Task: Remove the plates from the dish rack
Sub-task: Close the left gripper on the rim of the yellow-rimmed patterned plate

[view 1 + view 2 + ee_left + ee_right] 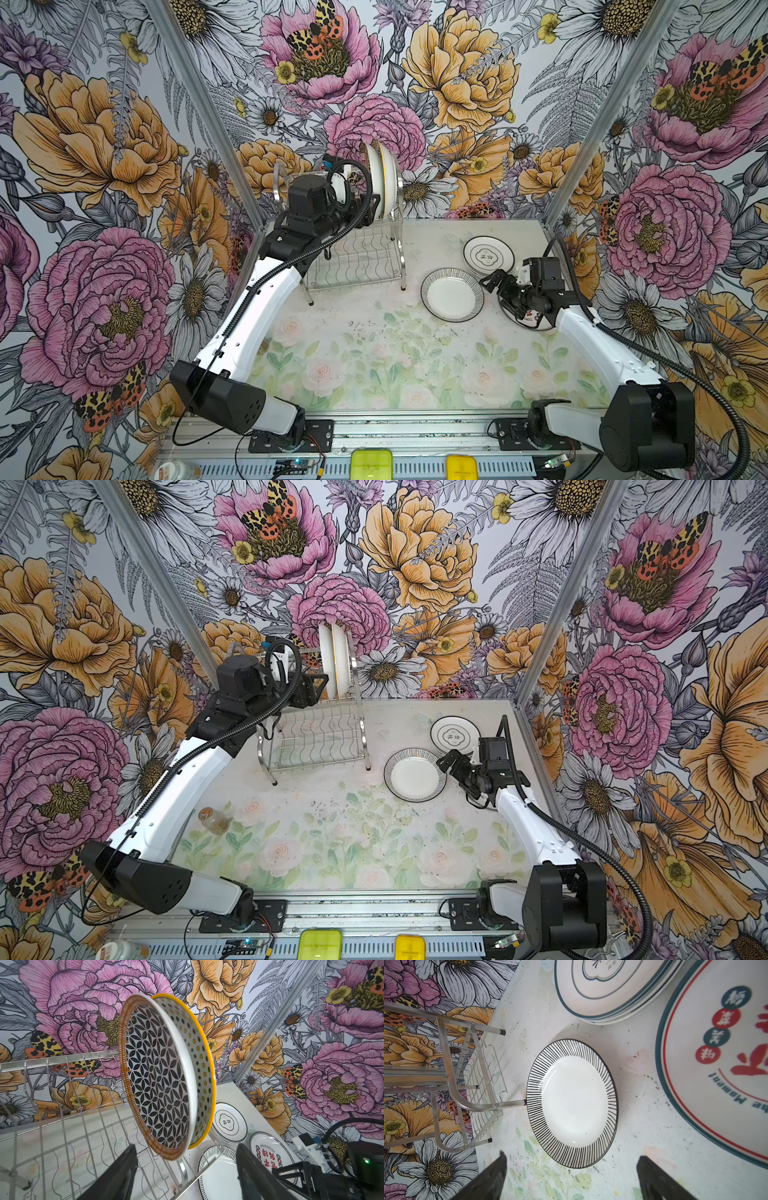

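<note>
In the dish rack's upper tier, the lattice-patterned plate largely hides the yellow-rimmed plate behind it. Left claw: jaws apart, flanking the lattice-patterned plate's lower rim, not gripping. Right claw: jaws apart, empty, over the desk.

Twin top views high overhead, wrist cameras close, both showing striped plate
</note>
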{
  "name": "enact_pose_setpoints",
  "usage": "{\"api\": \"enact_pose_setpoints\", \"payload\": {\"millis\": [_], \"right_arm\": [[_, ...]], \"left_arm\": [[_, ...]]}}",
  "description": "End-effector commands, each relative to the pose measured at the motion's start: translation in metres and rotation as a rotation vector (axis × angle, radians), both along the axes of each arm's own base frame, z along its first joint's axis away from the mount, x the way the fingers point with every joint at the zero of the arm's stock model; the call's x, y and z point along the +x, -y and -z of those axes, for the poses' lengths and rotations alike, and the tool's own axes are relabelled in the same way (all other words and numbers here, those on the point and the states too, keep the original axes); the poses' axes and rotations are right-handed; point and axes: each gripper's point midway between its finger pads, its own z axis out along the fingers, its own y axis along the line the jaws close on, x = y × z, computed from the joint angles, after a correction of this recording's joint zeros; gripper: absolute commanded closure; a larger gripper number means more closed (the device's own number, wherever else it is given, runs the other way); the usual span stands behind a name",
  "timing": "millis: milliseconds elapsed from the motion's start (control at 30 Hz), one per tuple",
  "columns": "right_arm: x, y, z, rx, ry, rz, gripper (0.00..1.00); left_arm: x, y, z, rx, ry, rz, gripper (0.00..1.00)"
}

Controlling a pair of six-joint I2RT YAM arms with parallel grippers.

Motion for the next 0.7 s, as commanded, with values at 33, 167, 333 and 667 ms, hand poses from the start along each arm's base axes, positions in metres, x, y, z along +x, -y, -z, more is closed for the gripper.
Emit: {"api": "enact_pose_setpoints", "payload": {"millis": [33,167,333,667], "right_arm": [[0.005,0.001,-0.010,0.002,0.028,-0.012,0.01],[0.005,0.002,-0.011,0.006,0.028,-0.011,0.01],[0.005,0.003,-0.012,0.007,0.033,-0.009,0.01],[0.005,0.004,-0.010,0.006,0.029,-0.010,0.01]], "left_arm": [[0.007,0.001,-0.009,0.025,0.043,0.039,0.30],[0.017,0.002,-0.006,0.033,0.037,0.039,0.35],[0.024,0.007,0.000,0.042,0.029,0.051,0.42],[0.036,0.013,0.015,0.067,0.009,0.070,0.50]]}}
